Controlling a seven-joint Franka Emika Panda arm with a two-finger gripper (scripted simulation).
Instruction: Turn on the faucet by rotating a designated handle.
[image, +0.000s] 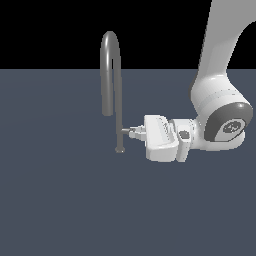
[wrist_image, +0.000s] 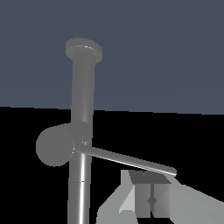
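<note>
Beside faucet (image: 118, 100) stem | handle (wrist_image: 127, 161) plainly in view, running from stem to fingertips | jaws clenched, empty

Flat dark blue-grey floor (image: 60, 210), plain, meeting black backdrop (image: 50, 30) at straight horizon.

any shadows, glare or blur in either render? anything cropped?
Exterior view: flat, even light, no cast shadow under the faucet or the gripper; edges sharp; arm cut by the top edge. Wrist view: faint highlight streak along the handle, no blur; the fingers run out of frame, and the faucet's stem is cropped too.
</note>
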